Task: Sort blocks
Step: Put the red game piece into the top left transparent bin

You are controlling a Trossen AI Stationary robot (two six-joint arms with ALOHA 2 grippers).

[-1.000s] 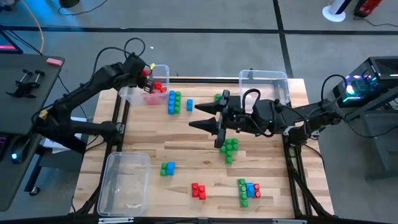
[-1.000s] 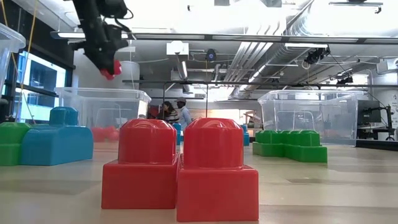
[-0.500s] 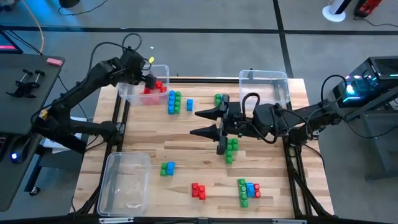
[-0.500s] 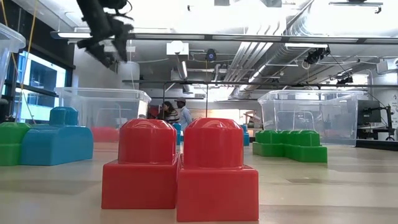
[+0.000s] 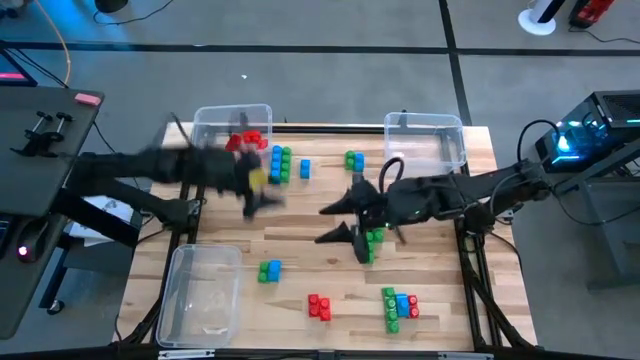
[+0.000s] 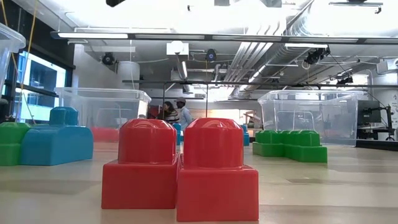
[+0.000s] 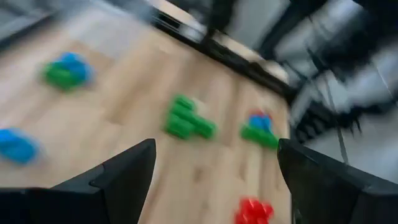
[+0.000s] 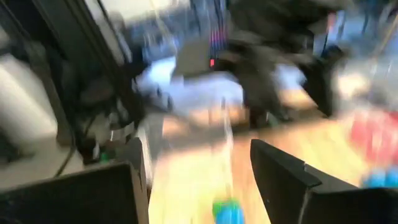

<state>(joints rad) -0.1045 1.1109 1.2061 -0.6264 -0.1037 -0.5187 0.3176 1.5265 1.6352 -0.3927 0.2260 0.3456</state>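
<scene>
Between both open hands, bare table [image 5: 300, 215].

We see a grey floor [image 5: 330, 80] around the wooden table [image 5: 300, 250], with ceiling pipes [image 6: 249, 56] and strip lights [image 6: 180, 36] overhead.

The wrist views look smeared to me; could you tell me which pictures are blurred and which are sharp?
Left wrist view: motion-blurred, blocks mere colour blobs, open left gripper fingers legible. Right wrist view: heavily smeared, open right gripper in outline. High view: table sharp, left arm streaked. Low view: crisp, red blocks close and large, bright ceiling lights.
</scene>
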